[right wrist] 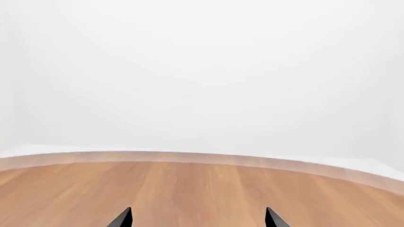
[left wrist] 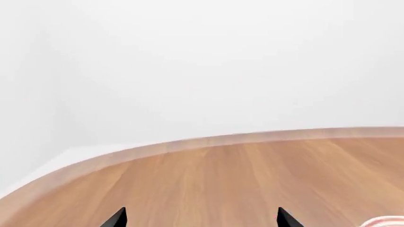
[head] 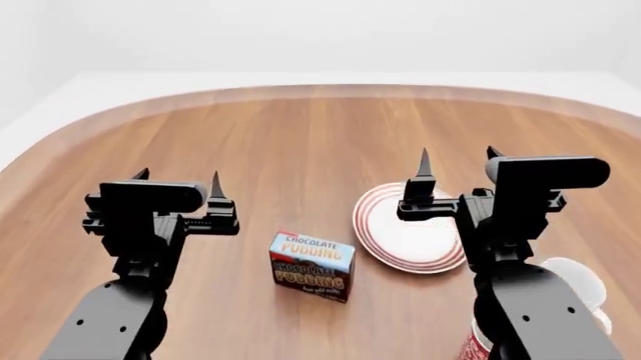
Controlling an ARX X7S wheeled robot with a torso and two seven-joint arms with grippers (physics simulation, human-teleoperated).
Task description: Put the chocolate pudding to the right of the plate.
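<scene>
The chocolate pudding [head: 311, 266] was seen standing on the wooden table [head: 300, 142], near the front edge and a little left of the plate [head: 406, 229], with a narrow strip of bare wood kept between the two. The plate was laid flat, its red-ringed rim partly covered by the right arm. The left gripper [head: 179, 180] was held above the table to the left of the carton, well apart from it, its fingers spread wide and nothing held between them; in the left wrist view only the two dark fingertips [left wrist: 117, 218] were shown, set far apart over bare wood. The right gripper [head: 455, 161] was held over the plate's far side, likewise spread wide and empty. A broad stretch of open tabletop was left beyond both grippers, up to the curved far edge. To the right of the plate, a white mug [head: 576, 285] and a red patterned mug [head: 473, 346] were partly hidden behind the right arm, near the table's front right.
</scene>
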